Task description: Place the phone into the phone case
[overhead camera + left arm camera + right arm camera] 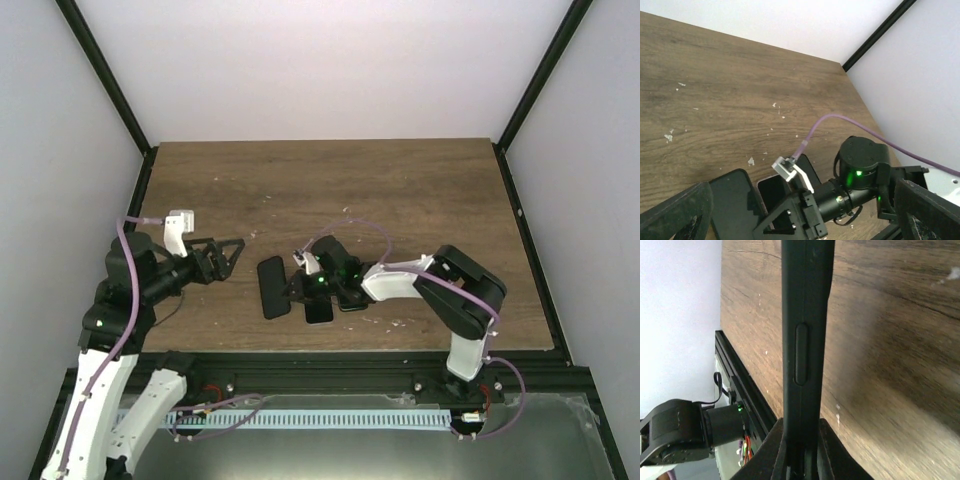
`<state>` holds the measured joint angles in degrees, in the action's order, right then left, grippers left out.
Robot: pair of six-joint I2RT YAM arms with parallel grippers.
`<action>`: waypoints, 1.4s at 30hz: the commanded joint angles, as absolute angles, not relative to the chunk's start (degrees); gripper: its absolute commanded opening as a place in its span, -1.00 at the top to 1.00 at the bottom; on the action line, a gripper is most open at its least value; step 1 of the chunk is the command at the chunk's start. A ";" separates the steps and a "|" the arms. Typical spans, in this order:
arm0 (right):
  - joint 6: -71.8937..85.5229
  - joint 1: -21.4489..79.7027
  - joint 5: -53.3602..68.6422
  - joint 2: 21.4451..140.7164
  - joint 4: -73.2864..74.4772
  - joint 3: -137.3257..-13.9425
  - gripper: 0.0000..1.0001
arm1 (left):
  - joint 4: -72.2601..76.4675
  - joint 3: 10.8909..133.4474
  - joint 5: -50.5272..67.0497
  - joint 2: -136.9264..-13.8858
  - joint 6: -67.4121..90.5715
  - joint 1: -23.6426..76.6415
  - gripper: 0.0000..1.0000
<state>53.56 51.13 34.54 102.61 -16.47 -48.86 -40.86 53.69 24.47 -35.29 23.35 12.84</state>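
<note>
You've got no readable txt, labels, brand marks or nos. in any view. Black slab [805,315], running top to bottom at centre of the right wrist frame: plain side button, no marking. Tabletop [400,190], upper half of the top view: wood grain only, no print.

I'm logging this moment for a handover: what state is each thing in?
Left gripper: open, empty.
Right gripper: shut on the dark slab.
Dark slab: clamped by one long edge, seen edge-on.
Two other slabs: lying on the table.
Right arm's light: lit green.
</note>
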 commanded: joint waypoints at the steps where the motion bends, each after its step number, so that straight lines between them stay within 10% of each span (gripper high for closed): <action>1: 56.24 52.53 33.68 104.90 -19.84 -53.96 0.99 | -41.57 54.62 23.98 -34.15 22.64 12.70 -1.00; 32: 58.48 52.65 27.39 108.12 -10.89 -55.36 0.46 | -41.48 53.09 23.20 -34.16 23.29 12.70 -1.00; 42: 54.81 51.24 20.94 99.49 -4.38 -53.98 -0.14 | -40.45 53.36 23.85 -33.86 23.69 12.71 -1.00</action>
